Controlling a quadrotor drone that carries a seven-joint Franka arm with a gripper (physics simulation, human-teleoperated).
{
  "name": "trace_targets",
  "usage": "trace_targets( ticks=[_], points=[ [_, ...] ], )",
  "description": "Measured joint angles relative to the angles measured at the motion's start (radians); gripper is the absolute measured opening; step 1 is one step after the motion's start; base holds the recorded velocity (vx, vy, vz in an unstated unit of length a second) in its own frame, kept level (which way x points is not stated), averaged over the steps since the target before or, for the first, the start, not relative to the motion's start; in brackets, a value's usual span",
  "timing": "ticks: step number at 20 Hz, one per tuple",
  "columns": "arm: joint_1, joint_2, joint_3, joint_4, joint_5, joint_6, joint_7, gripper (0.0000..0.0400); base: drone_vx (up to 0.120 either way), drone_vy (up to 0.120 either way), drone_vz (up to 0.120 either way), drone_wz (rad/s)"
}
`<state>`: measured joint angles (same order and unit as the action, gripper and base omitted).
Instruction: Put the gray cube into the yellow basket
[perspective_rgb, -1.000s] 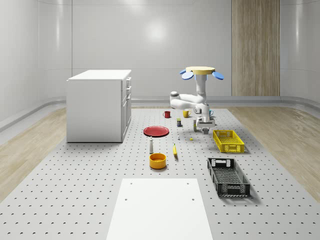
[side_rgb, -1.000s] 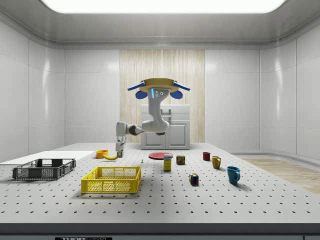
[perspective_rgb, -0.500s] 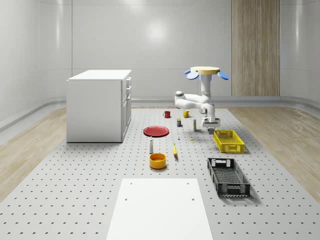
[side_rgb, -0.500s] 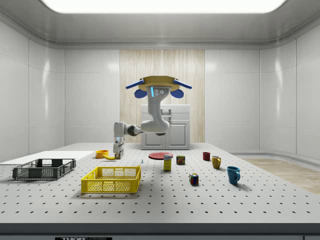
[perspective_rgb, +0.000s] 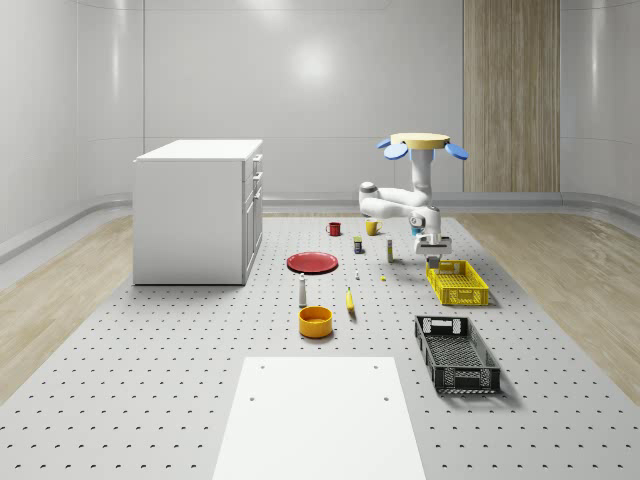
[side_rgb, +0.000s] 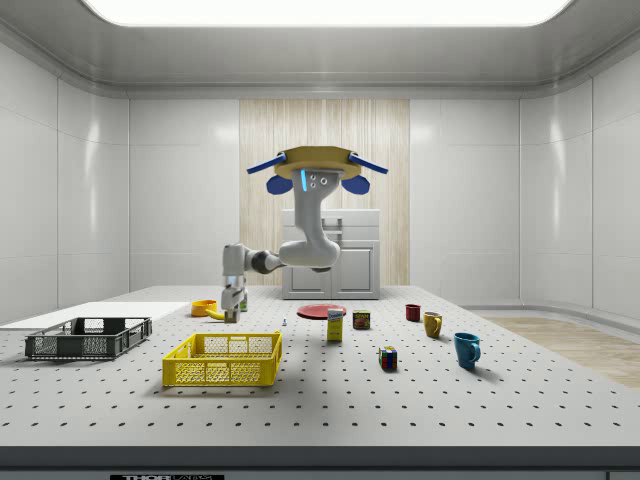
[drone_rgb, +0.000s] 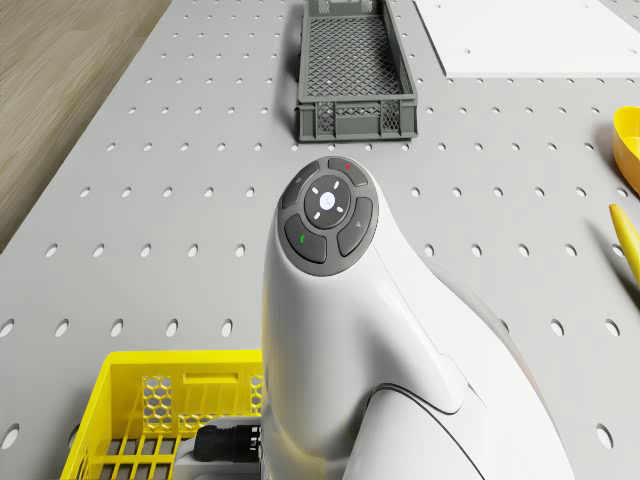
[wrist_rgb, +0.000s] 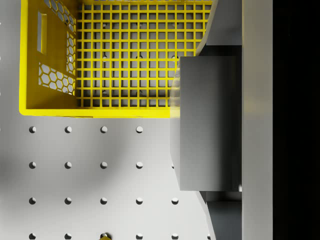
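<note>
The drone (perspective_rgb: 420, 142) hovers above the table near the far end of the yellow basket (perspective_rgb: 457, 282). Its arm reaches down, and the gripper (perspective_rgb: 434, 248) hangs just over the basket's far rim. In the wrist view the gripper (wrist_rgb: 215, 122) is shut on the gray cube (wrist_rgb: 207, 125), with one finger (wrist_rgb: 222, 30) on each side. The cube sits over the rim of the basket (wrist_rgb: 50, 107), partly above the mesh floor and partly above the table. From the side, the gripper (side_rgb: 232, 311) is above and behind the basket (side_rgb: 222, 358). The drone view looks down the arm (drone_rgb: 340, 330) onto the basket (drone_rgb: 150, 420).
A black crate (perspective_rgb: 456, 352) lies nearer than the basket. To the whole-scene view's left are a banana (perspective_rgb: 350, 300), an orange bowl (perspective_rgb: 315, 320), a red plate (perspective_rgb: 312, 262) and a white cabinet (perspective_rgb: 198, 210). Mugs and small items stand behind the arm. A white sheet (perspective_rgb: 320, 420) lies at the front.
The drone and arm have shifted toward the whole-scene view's right with the cube still held, bringing the gripper from beside the basket to over its far rim.
</note>
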<state>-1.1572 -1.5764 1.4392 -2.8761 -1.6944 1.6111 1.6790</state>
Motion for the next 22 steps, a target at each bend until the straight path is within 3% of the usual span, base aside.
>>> trace_targets(
  ticks=[10, 18, 22],
  points=[
    [-0.001, -0.005, 0.001, 0.000, 0.002, 0.004, 0.000, 0.0251, 0.000, 0.120, -0.024, 0.000],
    [-0.001, -0.008, 0.001, 0.000, 0.003, 0.007, 0.001, 0.0251, 0.000, 0.120, -0.120, 0.000],
    [-0.004, -0.010, -0.028, 0.004, -0.024, 0.018, 0.001, 0.0251, 0.000, 0.010, -0.020, 0.000]
  ],
)
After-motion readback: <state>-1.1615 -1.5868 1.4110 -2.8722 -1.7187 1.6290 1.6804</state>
